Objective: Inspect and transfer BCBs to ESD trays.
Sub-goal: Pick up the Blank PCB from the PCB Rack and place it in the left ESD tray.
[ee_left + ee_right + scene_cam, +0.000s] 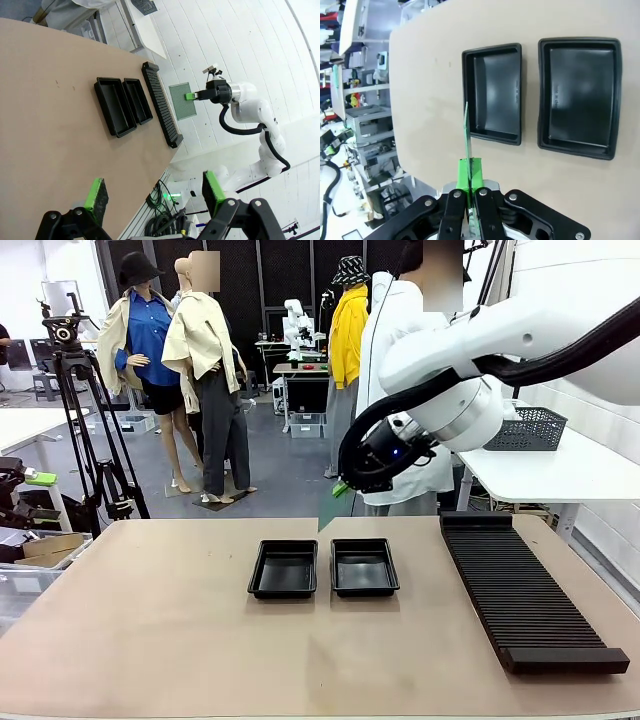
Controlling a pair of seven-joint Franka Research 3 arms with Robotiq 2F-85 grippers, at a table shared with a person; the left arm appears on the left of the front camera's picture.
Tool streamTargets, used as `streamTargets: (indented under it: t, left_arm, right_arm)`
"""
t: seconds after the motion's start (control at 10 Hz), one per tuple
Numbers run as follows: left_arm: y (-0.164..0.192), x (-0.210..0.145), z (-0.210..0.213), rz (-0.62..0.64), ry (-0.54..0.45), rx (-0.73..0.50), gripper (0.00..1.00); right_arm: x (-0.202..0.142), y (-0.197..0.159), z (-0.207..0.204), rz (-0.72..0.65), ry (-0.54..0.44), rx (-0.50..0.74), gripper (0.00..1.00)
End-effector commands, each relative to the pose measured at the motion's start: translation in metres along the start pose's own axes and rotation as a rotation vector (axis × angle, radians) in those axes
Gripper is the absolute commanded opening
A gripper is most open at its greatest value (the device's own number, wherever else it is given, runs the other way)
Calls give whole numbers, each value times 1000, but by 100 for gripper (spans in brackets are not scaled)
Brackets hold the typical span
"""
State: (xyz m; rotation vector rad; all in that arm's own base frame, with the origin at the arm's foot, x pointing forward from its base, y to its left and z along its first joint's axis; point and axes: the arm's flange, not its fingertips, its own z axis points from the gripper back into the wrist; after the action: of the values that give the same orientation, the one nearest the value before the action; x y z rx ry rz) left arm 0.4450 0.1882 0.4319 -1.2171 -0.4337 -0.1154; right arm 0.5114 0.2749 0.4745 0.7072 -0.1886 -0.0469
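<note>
My right gripper (343, 487) hangs above the table's far edge, shut on one edge of a thin green BCB (328, 513) held in the air. In the right wrist view the BCB (467, 132) shows edge-on between the shut pads of this gripper (469, 172), over bare table beside one tray. Two black ESD trays (284, 570) (364, 567) lie side by side mid-table, both empty. From the left wrist view I see the BCB (179, 101) flat-on, the right gripper (191, 96) and the trays (114, 107) (138, 100). My left gripper (155, 192) is open and holds nothing.
A long black ribbed rack (525, 590) lies right of the trays. A grey mesh basket (530, 428) sits on a white side table at the right. A person in a white coat (385, 340) stands at the far side, behind my right arm. A tripod (75, 420) stands at the far left.
</note>
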Motion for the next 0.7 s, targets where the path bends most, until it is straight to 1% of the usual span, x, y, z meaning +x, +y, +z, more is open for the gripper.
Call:
streamTargets:
  t: [0.0, 0.4, 0.5, 0.6]
  left_arm:
    - [-3, -1, 1, 7, -7, 4, 100]
    - [-3, -1, 1, 7, -7, 4, 100]
    - [-3, -1, 1, 7, -7, 4, 100]
    - [-3, -1, 1, 7, -7, 4, 100]
  right_arm:
    - [-1, -11, -20, 10, -18, 37, 0]
    - [14, -20, -80, 9, 0, 81, 0]
    - [18, -23, -98, 0, 23, 70, 0]
    - [24, -22, -111, -3, 26, 73, 0]
